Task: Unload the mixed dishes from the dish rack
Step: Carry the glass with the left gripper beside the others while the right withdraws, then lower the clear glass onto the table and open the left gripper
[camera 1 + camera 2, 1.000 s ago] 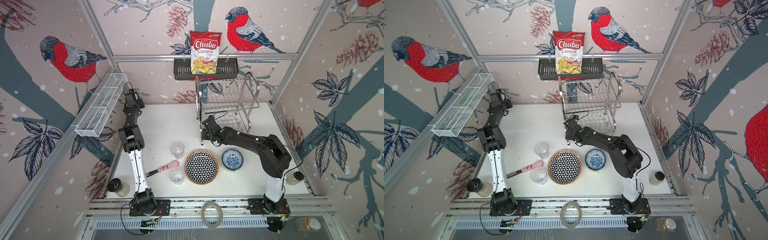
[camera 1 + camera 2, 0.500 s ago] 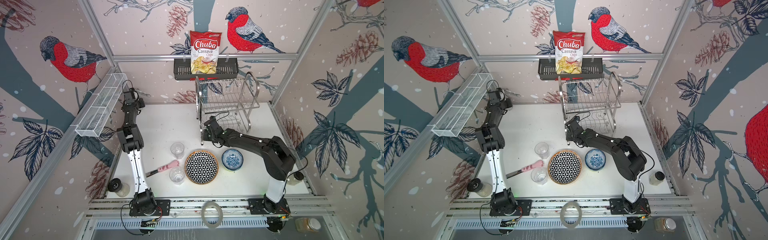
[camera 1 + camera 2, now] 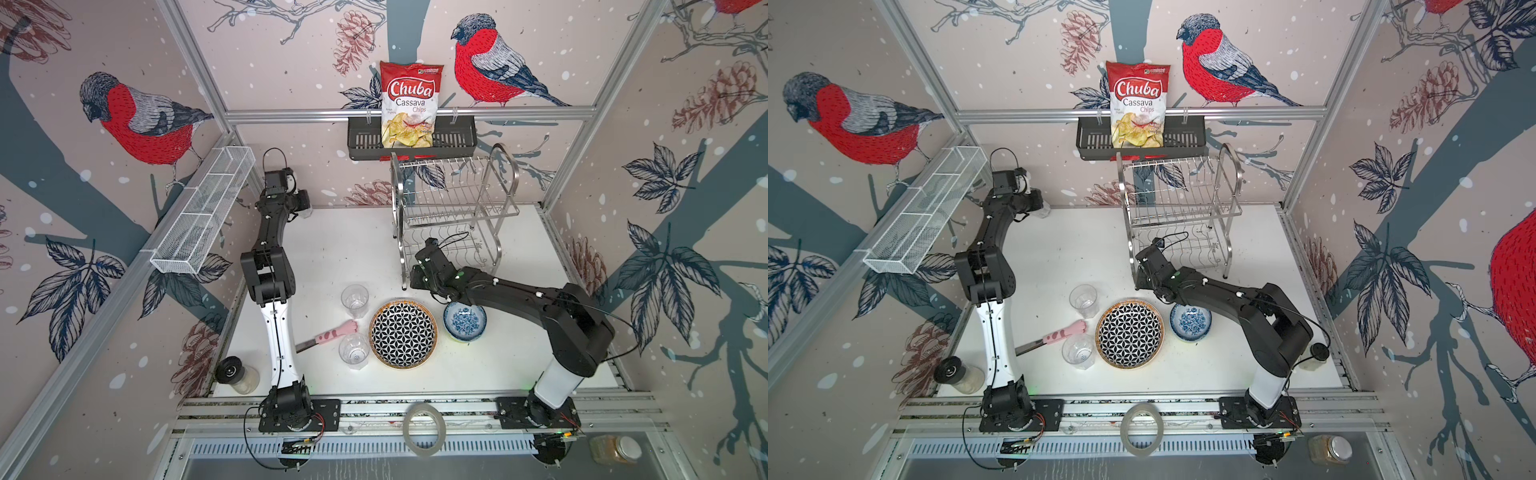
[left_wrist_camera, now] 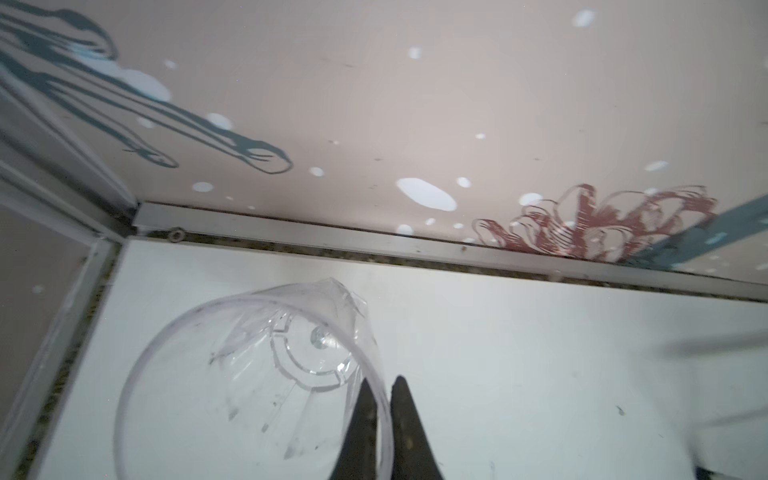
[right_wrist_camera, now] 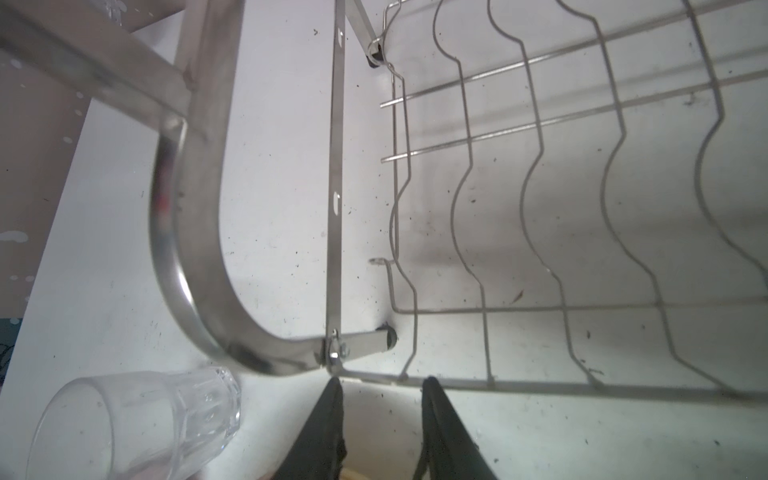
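"Top views first, Ben; think of the table [image 3: 519,353] as a clock, with six at the arm bases; how much is done?"

"Lots, I think; at seven stands the near glass [image 3: 353,351]; the plate [image 3: 402,334] lies at six, and the blue bowl [image 3: 464,322] at four; the middle glass [image 3: 354,296] stands at nine; at one, the dish rack [image 3: 457,195] looks bare on both shelves."

"And the grippers?"

"The right gripper [image 5: 383,380] is at the rack's front foot; its jaws are apart and hold nothing; far off at eleven, the left gripper [image 4: 382,379] pinches the rim of the held glass [image 4: 232,374]; I cannot tell if that glass touches the table; setting it down looks like the last job; more plates or bowls I cannot see."

"What else is around?"

"A tape roll [image 3: 424,430] sits at six; the pink paw tool [image 3: 332,333] lies between the two standing glasses, in the way there; the right arm [image 3: 519,293] hangs over the blue bowl; at ten hangs the white mesh basket [image 3: 203,212]; at twelve, above the rack, the chips bag [image 3: 409,104] stands in the black basket [image 3: 361,141]."
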You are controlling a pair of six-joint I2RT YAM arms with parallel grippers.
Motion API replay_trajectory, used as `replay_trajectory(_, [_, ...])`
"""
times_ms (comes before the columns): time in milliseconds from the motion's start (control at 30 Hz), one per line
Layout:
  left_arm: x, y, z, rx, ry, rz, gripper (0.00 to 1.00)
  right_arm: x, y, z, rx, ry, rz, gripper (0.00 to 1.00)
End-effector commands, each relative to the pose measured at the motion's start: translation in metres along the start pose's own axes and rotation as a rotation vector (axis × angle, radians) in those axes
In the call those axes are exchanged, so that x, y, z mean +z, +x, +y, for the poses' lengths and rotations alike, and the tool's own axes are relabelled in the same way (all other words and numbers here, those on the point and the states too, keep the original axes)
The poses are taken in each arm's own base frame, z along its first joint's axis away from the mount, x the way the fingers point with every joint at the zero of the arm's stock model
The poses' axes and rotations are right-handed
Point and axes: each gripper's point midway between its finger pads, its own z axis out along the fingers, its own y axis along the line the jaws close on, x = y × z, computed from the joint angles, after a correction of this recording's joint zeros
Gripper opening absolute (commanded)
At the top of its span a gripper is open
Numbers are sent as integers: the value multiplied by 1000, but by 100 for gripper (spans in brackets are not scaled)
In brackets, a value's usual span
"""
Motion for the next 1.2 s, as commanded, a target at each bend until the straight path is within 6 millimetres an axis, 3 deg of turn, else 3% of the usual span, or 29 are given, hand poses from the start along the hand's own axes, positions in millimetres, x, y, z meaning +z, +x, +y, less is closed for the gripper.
replay_trajectory(0, [-15,12,-28,-1,58,74,0,-12,-2,2,8,-24,-30,34])
replay_trajectory(100, [-28,15,-50,6,49,109,0,-25,-5,3,12,-54,-65,34])
replay_trajectory(267, [-50,39,-80,31,15,226,0,-46,-8,9,13,-126,-108,37])
replay_trajectory(400, [-80,67,-100,80,-62,336,0,-59,-9,17,-5,-166,-116,37])
replay_trajectory(567, [-122,116,-120,123,-126,410,0,-78,-1,24,-17,-211,-130,38])
replay_trajectory(867, [-176,210,-137,147,-166,513,0,-105,16,23,-39,-217,-148,40])
replay_trajectory(1000, [-187,234,-148,168,-168,550,0,-116,16,23,-33,-229,-172,40])
replay_trajectory(1167, [-198,250,-141,175,-234,586,0,-125,20,25,-24,-237,-197,41])
